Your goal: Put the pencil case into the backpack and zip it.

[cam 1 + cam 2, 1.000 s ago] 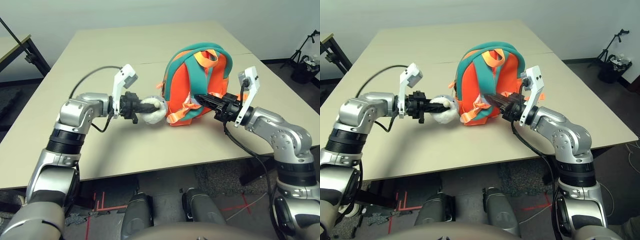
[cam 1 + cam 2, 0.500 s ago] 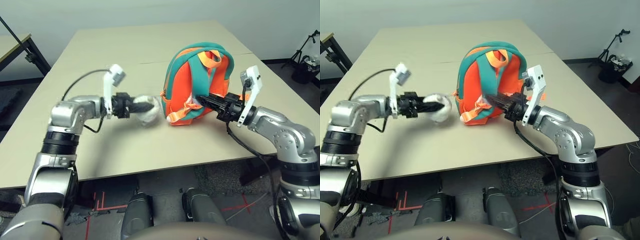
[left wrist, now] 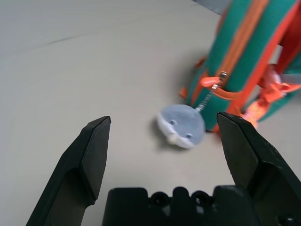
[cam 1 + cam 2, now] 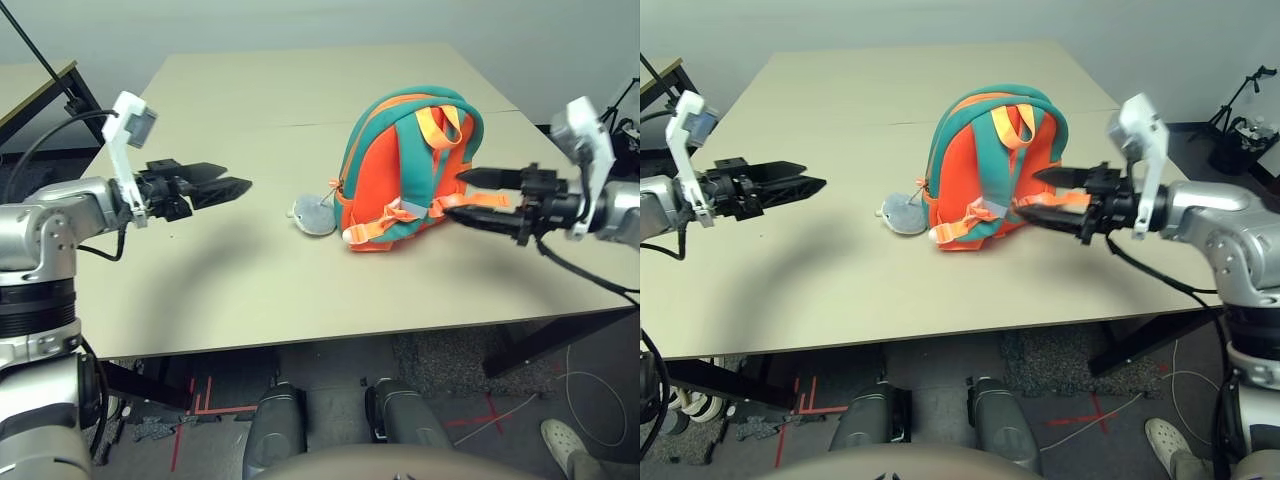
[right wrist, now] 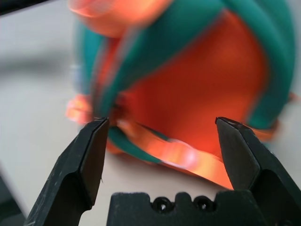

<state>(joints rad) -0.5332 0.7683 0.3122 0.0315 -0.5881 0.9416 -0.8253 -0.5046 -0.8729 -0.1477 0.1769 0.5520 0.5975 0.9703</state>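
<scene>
Backpack (image 4: 410, 165): upright, approx mid-table toward its right edge, straps facing robot, fish charm (image 4: 314, 214) lying on the table just beside its left side; looks zipped, pencil case presumably inside. R gripper (image 4: 478, 197): jaws spread, holding nothing, tips just beside the pack's right side, pointing at it — nearer arm. L gripper (image 4: 226, 184): jaws spread, holding nothing, well apart near the table's left edge.

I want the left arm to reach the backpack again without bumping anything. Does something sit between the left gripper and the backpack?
Yes. The plush fish charm lies on the table between the open left gripper and the backpack, close beside it.
</scene>
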